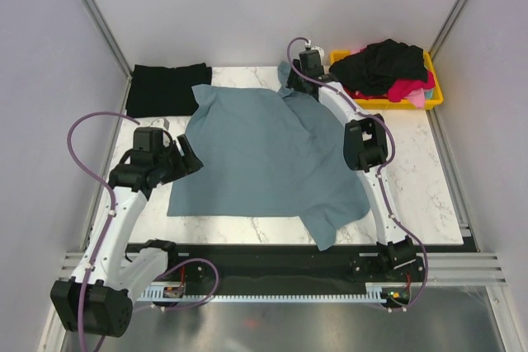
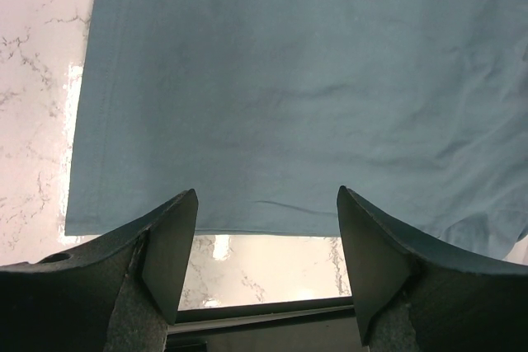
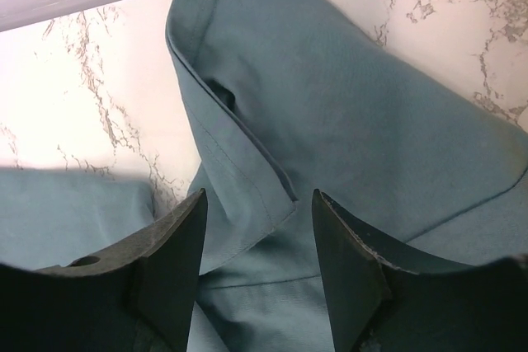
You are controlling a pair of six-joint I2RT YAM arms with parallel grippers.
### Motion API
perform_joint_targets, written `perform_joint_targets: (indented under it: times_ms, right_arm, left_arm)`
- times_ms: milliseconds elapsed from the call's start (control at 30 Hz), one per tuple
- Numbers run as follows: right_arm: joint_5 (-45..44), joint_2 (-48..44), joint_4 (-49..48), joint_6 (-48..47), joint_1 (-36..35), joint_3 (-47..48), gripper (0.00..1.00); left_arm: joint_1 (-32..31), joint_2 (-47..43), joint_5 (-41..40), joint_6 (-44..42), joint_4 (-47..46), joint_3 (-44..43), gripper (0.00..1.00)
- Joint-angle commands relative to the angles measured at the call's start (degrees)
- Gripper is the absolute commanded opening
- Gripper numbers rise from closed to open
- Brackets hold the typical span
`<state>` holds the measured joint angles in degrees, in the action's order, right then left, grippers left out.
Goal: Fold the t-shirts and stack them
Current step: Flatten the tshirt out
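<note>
A slate-blue t-shirt [image 1: 256,154] is being flattened. The left gripper [image 2: 266,195] at nine o'clock and the right gripper [image 3: 260,197] at one are seen open. The sleeve [image 3: 247,113] must be pinched next.

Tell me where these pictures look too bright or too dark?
Left wrist view: the marble table glares white beside the blue-grey shirt, and the left fingers look nearly black. Right wrist view: the table washes out too, and the shirt's fold casts a small shadow. Top view: soft, even light.
</note>
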<state>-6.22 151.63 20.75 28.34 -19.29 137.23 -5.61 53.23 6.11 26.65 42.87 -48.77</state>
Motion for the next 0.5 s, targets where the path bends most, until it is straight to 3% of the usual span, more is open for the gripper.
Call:
perform_joint_targets:
  times_ms: [0, 467]
  right_arm:
    - [-0.1, -0.5, -1.2, 0.0, -0.3, 0.9, 0.61]
    - [-0.3, 0.2, -1.2, 0.4, -0.9, 0.1, 0.48]
  left_arm:
    - [-0.2, -1.0, 0.5, -2.2, -1.1, -0.4, 0.76]
    - [-0.2, -1.1, 0.4, -2.2, -1.1, -0.4, 0.76]
